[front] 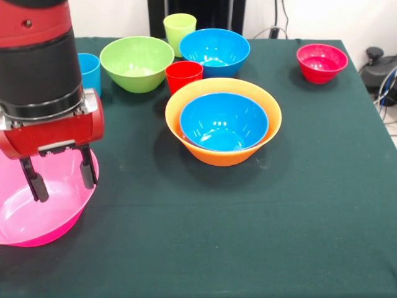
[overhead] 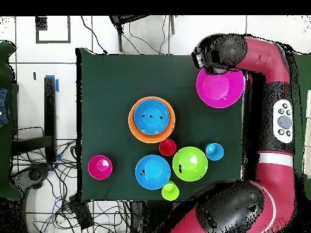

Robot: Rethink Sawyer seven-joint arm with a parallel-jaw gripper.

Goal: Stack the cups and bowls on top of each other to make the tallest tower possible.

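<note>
My gripper (front: 61, 179) hangs open and empty over the near part of the large pink bowl (front: 37, 214) at the table's left front corner. Its black fingers (front: 37, 183) stand wide apart above the bowl's inside. The tower is the big orange bowl (front: 214, 152) with a blue bowl (front: 223, 121) nested in it, mid-table. Behind it stand the red cup (front: 183, 76), the lime green bowl (front: 136, 62), a second blue bowl (front: 214, 48), the lime green cup (front: 179, 28) and the light blue cup (front: 90, 72). The small red bowl (front: 322, 62) sits far right. No purple bowl shows.
The table has a dark green cloth (front: 298, 211). In the overhead view the arm's end (overhead: 212, 56) covers the gripper beside the pink bowl (overhead: 220, 90), and the orange bowl (overhead: 132, 126) sits at the centre. Cables and a black device (front: 378, 68) lie off the right edge.
</note>
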